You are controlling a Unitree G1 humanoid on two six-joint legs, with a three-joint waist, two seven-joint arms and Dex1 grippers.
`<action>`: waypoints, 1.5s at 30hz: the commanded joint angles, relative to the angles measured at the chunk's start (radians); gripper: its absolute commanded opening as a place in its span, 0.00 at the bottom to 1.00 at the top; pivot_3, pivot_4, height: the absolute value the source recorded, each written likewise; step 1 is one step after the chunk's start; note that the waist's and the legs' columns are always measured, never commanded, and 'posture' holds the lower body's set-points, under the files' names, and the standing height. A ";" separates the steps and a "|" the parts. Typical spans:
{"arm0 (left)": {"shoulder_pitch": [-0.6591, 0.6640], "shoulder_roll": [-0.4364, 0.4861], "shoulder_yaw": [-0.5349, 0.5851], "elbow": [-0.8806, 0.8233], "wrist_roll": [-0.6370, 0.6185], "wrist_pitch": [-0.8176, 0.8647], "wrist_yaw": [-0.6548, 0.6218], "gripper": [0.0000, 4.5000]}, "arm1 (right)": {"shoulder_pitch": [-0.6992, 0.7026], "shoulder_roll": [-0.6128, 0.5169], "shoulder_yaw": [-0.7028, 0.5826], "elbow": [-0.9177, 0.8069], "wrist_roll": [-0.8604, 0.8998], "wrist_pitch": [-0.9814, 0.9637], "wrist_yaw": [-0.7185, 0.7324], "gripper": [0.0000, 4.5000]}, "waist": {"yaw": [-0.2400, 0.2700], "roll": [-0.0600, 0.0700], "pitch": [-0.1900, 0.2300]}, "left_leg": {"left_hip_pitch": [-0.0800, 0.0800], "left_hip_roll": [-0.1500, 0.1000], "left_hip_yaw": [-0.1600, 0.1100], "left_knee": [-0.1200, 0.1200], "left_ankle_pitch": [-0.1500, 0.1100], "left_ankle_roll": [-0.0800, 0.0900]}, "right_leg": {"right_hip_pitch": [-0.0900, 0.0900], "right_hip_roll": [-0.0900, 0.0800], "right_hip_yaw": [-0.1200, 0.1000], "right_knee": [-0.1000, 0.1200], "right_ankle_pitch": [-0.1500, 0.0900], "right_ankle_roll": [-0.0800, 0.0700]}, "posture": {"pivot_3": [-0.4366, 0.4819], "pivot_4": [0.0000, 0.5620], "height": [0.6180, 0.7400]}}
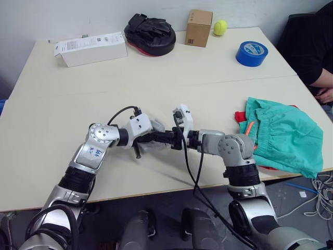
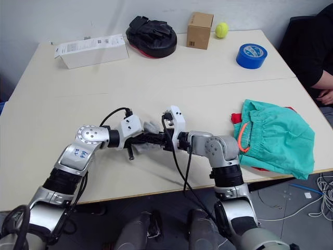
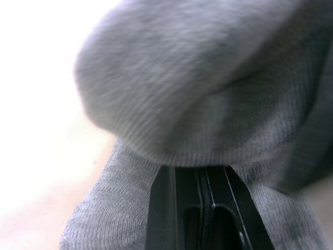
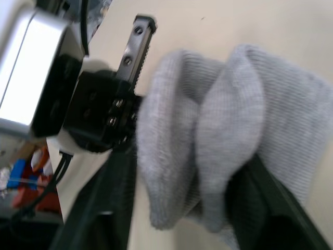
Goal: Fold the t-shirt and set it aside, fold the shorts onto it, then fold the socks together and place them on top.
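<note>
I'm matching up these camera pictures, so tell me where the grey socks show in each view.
Left eye view: socks low centre on the table, between the two grippers.
Right eye view: same spot, slightly further left.
Left wrist view: grey knit draped over the left gripper's black finger.
Right wrist view: bunched centre.
Shared landmark: left gripper.

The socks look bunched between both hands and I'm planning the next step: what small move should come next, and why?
Probably the right hand should let go, leaving the socks to the left hand. They are gathered into one bundle between the left hand's fingers, and the shorts already lie on the t-shirt at the robot's right, ready to receive them.
</note>
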 commanded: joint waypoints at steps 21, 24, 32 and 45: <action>0.028 0.026 0.011 0.005 0.008 0.013 -0.001 0.00 | -0.060 -0.256 0.032 -0.018 -0.003 -0.215 0.386 0.87 | 0.000 0.000 0.000 | 0.000 0.000 0.000 0.001 0.001 0.002 | 0.000 0.000 0.000 0.000 0.000 0.000 | 0.48 0.27 1.00; 0.029 0.027 0.014 0.003 0.007 0.014 -0.001 0.00 | -0.093 -0.278 0.030 0.065 -0.042 -0.273 0.408 0.64 | 0.003 0.000 0.000 | 0.000 0.000 0.000 0.001 0.001 0.002 | 0.000 0.000 -0.001 0.000 0.000 0.000 | 0.48 0.27 1.00; 0.029 0.031 0.019 0.004 0.005 0.017 0.004 0.00 | -0.139 -0.238 0.049 0.196 -0.124 -0.372 0.405 0.01 | -0.002 0.000 0.000 | 0.001 0.001 0.000 0.001 0.003 0.004 | 0.000 0.000 -0.001 0.001 0.000 0.000 | 0.48 0.27 1.00; 0.029 0.032 0.018 -0.010 0.000 0.024 0.003 0.00 | -0.051 -0.320 -0.068 0.052 -0.061 -0.159 0.314 0.14 | 0.002 0.000 0.000 | 0.001 0.000 -0.001 0.001 0.003 0.004 | 0.000 -0.001 -0.001 0.002 0.000 0.000 | 0.48 0.27 1.00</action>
